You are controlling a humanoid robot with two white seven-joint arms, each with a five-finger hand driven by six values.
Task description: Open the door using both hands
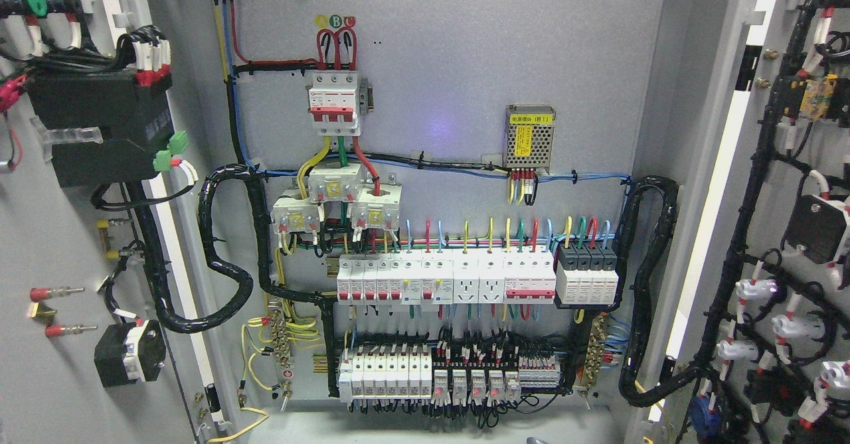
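Fingers of either hand are not showing, so I cannot tell their state. Both doors are standing swung wide: left door [60, 231] left of the breaker panel [438, 231], right door [783, 231] right of it. Stiff, cable-laden sheet metal, probably heavy; tall upright edges offering the best hold.

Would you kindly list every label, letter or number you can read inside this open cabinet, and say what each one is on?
"A", "B", "C": round coloured tags above the top breaker; the B is clearest.
Yellow label on the power supply: Chinese characters ending in "1", too small to read surely.
Print on the breaker rows, terminals and the black module on the left door: too small or blurred.
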